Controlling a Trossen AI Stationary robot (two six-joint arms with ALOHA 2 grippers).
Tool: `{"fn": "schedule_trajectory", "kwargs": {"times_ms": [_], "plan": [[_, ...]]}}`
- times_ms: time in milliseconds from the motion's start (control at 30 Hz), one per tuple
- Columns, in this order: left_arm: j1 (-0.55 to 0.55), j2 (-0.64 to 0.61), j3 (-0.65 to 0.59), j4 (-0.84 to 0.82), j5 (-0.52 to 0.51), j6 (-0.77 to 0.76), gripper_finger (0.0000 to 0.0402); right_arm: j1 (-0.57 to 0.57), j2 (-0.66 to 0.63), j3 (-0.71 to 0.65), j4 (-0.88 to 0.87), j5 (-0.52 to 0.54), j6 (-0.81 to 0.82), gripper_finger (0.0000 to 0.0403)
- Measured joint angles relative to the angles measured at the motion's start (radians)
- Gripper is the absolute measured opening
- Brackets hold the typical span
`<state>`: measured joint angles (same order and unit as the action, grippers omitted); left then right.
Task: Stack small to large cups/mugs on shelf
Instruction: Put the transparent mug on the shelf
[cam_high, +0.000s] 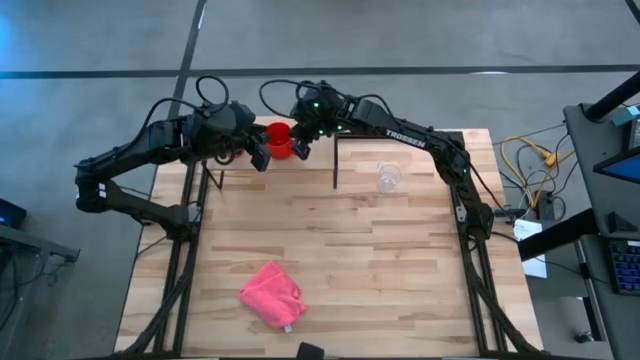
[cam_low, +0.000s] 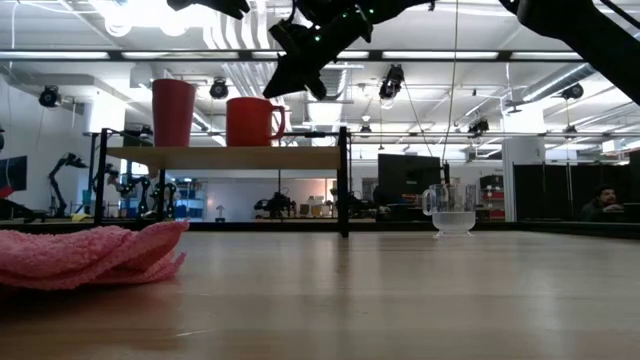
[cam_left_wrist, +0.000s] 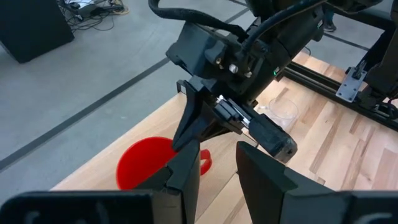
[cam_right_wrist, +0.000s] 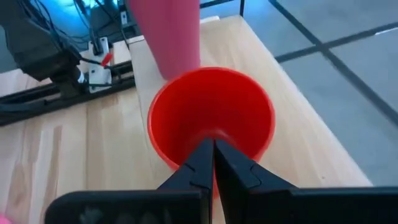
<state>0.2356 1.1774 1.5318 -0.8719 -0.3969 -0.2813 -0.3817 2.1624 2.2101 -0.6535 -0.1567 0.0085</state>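
near the top centre of the high view, both arms crowd the red mug (cam_high: 279, 139) on the shelf (cam_high: 400, 150): the right gripper (cam_high: 300, 145) sits just right of it, the left gripper (cam_high: 259, 155) just left, so neither is clearly nearer; the clear cup (cam_high: 388, 177) stands alone well to the right, on the right arm's side

at upper left of the low view, the tall pink-red tumbler (cam_low: 173, 113) and the squat mug (cam_low: 252, 122) stand upright side by side on the shelf (cam_low: 225, 157), handle pointing right; the right gripper (cam_low: 297, 62) hangs above and just right of the mug; the clear cup (cam_low: 451, 210) sits lower, right of centre

across the left wrist view, the left fingers (cam_left_wrist: 186, 180) are spread, empty, beside the mug (cam_left_wrist: 146, 165)

at the centre of the right wrist view, the right fingers (cam_right_wrist: 196, 168) are pressed together, gripping nothing, over the mug's open mouth (cam_right_wrist: 211, 118), its axis vertical
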Motion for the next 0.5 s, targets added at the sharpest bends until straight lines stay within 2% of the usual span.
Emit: {"fn": "schedule_trajectory", "kwargs": {"times_ms": [100, 200, 500], "plan": [[0.000, 0.000, 0.000, 0.000, 0.000, 0.000, 0.0091, 0.004, 0.000, 0.007, -0.022, -0.001, 0.029, 0.0008], [0.000, 0.000, 0.000, 0.000, 0.000, 0.002, 0.0091, 0.011, -0.014, 0.036, -0.135, -0.001, 0.033, 0.0008], [0.000, 0.000, 0.000, 0.000, 0.000, 0.008, 0.0091, 0.043, -0.108, 0.088, -0.720, 0.001, 0.023, 0.0008]]}}
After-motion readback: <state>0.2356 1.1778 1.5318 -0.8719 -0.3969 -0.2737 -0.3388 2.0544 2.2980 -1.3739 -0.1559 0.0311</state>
